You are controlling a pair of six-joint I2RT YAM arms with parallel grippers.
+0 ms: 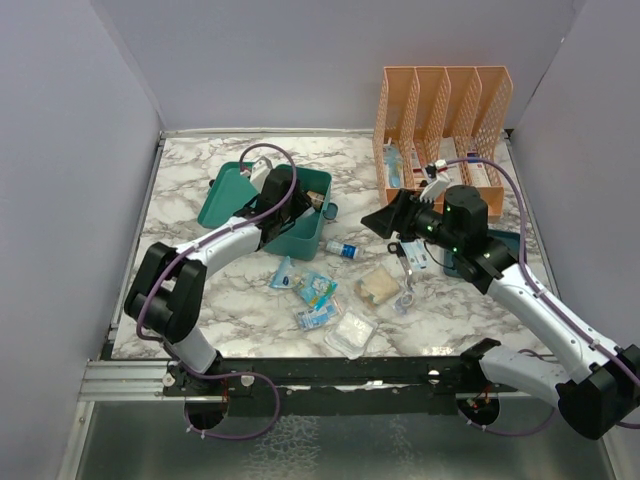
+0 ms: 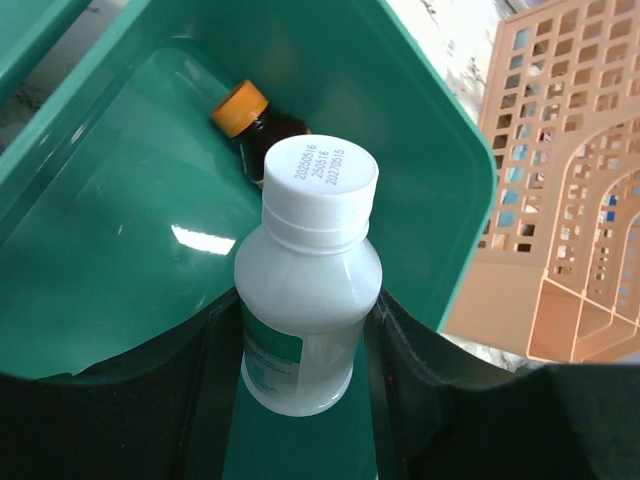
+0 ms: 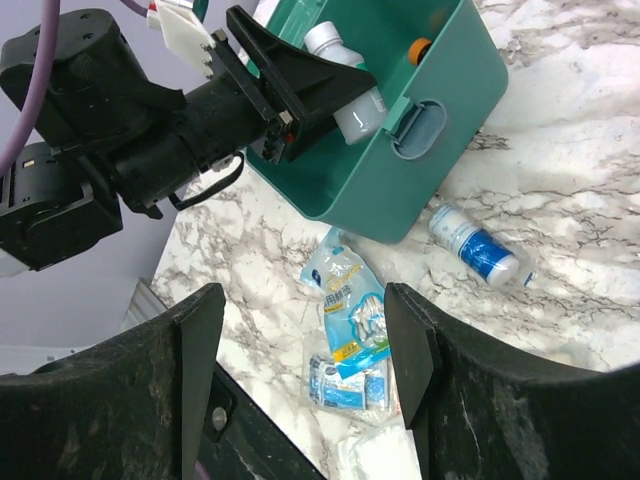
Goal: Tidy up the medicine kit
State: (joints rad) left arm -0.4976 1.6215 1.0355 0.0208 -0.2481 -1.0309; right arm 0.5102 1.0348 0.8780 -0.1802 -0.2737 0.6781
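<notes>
Holds white plastic bottle point(image 2: 305, 300) in left jaws over teal-green plastic medicine kit point(image 1: 305, 237), beside orange-capped brown bottle point(image 2: 245, 110); leaves blue-printed plastic sachets point(image 1: 318, 290) at its five o'clock unpacked, right jaws wide, empty.

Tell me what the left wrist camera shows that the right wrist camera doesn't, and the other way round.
Only the left wrist: the date code on the cap of the white bottle, the brown body of the orange-capped bottle inside the medicine kit, and the orange mesh organizer. Only the right wrist: the front latch, a blue-labelled bottle and blue packets lying on the marble table, and the left arm seen from outside. Both: the open medicine kit and the white bottle gripped by the left pincer.
</notes>
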